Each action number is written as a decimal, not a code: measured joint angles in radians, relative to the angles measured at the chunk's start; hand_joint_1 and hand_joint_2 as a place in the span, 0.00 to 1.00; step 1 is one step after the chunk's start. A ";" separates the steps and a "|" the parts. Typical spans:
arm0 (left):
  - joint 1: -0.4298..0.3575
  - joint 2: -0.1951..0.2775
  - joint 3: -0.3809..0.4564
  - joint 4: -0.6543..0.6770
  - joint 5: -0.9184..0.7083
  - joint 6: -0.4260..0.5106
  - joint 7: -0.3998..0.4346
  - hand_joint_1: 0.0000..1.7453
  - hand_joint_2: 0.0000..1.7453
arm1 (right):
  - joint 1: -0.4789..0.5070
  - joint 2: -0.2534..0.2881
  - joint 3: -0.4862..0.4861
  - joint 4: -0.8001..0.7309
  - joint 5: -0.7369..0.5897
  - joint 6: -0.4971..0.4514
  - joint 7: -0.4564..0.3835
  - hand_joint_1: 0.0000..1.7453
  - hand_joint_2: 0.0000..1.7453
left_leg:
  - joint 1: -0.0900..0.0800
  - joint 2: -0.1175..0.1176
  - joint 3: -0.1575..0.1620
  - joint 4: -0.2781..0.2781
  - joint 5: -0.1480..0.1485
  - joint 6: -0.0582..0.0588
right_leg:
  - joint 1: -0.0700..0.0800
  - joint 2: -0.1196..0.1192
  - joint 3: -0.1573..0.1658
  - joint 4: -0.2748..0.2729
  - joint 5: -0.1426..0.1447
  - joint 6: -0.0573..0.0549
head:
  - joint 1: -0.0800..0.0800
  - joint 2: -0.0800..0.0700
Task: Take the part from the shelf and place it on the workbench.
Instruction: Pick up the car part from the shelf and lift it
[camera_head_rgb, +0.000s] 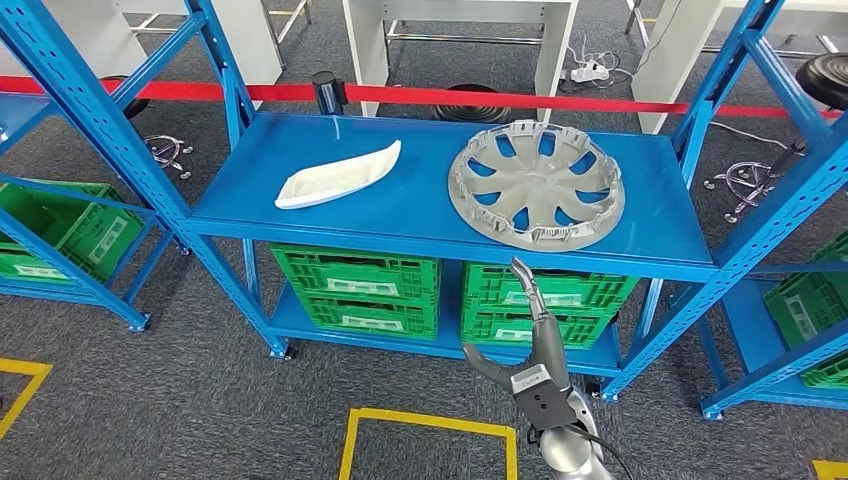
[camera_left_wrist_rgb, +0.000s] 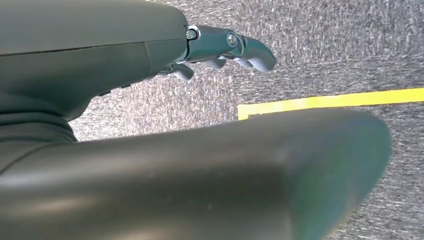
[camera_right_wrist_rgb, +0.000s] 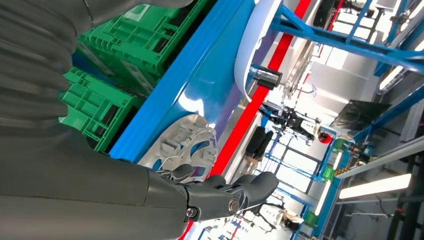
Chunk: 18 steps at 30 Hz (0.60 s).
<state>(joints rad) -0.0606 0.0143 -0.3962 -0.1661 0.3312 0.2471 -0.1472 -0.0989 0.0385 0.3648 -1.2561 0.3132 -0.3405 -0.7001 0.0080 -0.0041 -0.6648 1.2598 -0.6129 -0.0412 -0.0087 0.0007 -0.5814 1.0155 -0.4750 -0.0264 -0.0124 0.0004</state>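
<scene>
1. Blue painted steel makes up the shelf (camera_head_rgb: 420, 205) I am facing; its top deck is smooth, flat and glossy. On it lie two parts, well apart: a grey wheel cover (camera_head_rgb: 536, 183) on the right and a white trim piece (camera_head_rgb: 338, 176) on the left.
2. The wheel cover is a round, shallow plastic disc with spokes, open slots between them and small clips around its rim. The trim piece is long, thin and curved, tapering to a point.
3. My right hand (camera_head_rgb: 520, 345) is raised below the shelf's front edge, just under the wheel cover. Its fingers are spread and it holds nothing.
4. My left hand (camera_left_wrist_rgb: 220, 52) hangs over grey carpet near a yellow floor line (camera_left_wrist_rgb: 330, 101). Its fingers are gently curled, apart and empty.
5. I judge the step to be the reach towards the wheel cover. I would lift the hand clear of the shelf lip first, then take the rim at its near edge; the thin plastic may slide on the slick deck.
6. Green ribbed crates (camera_head_rgb: 360, 290) sit on the lower deck.
</scene>
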 joint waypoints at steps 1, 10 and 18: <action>0.002 0.000 0.000 0.000 0.000 0.001 0.001 0.00 0.00 | 0.001 0.000 0.000 0.000 0.000 0.002 0.000 0.00 1.00 | 0.002 0.000 -0.028 0.037 0.000 -0.003 | 0.000 0.001 0.006 0.000 -0.005 0.001 | -0.001 0.000; 0.003 0.002 -0.002 0.001 -0.007 0.006 0.002 0.00 0.00 | -0.002 0.000 0.000 0.000 -0.006 0.004 0.000 0.00 1.00 | 0.000 -0.001 0.068 -0.239 0.158 0.034 | -0.003 0.003 0.054 -0.002 -0.052 0.047 | -0.004 0.000; 0.002 0.002 -0.002 0.001 -0.012 0.007 0.003 0.00 0.00 | -0.002 -0.001 0.001 0.003 -0.011 0.000 0.000 0.00 1.00 | -0.004 -0.003 0.102 -0.244 0.129 0.063 | -0.002 0.002 -0.125 0.260 -0.104 0.053 | 0.010 0.000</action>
<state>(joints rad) -0.0588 0.0167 -0.3981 -0.1649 0.3196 0.2537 -0.1447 -0.1011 0.0374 0.3655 -1.2535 0.3022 -0.3409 -0.7000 0.0038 -0.0067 -0.5632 1.0153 -0.4841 0.0221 -0.0111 0.0031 -0.7064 1.2753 -0.5794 0.0266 -0.0025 0.0004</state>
